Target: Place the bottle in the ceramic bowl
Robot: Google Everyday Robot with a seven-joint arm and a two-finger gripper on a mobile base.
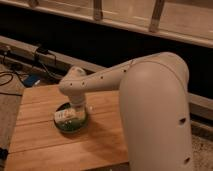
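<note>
Camera view: one look down over a wooden table (45,145) with the robot's white arm (150,95) reaching across it from the right.
Gripper: the gripper (75,113) hangs below the arm's wrist, directly over the ceramic bowl (70,125); its fingers are drawn together on the bottle (65,116).
Bottle: cannot be made out; the pale, whitish shape across the bowl's opening is the gripper's own body, above the bowl, one end poking toward the bowl's left rim.
Ceramic bowl: dark green, round, sitting on the table left of centre, well inside every visible table edge.
Table edges: the left edge runs down the frame's left side; the far edge lies just behind the wrist; the near edge is cut off by the frame bottom; the right part is hidden by the arm's bulky body.
Open room: bare wood lies in front of and to the left of the bowl.
Surroundings: cables (12,75) trail on the floor off the table's far-left corner, and a rail (125,25) runs along the background.
</note>
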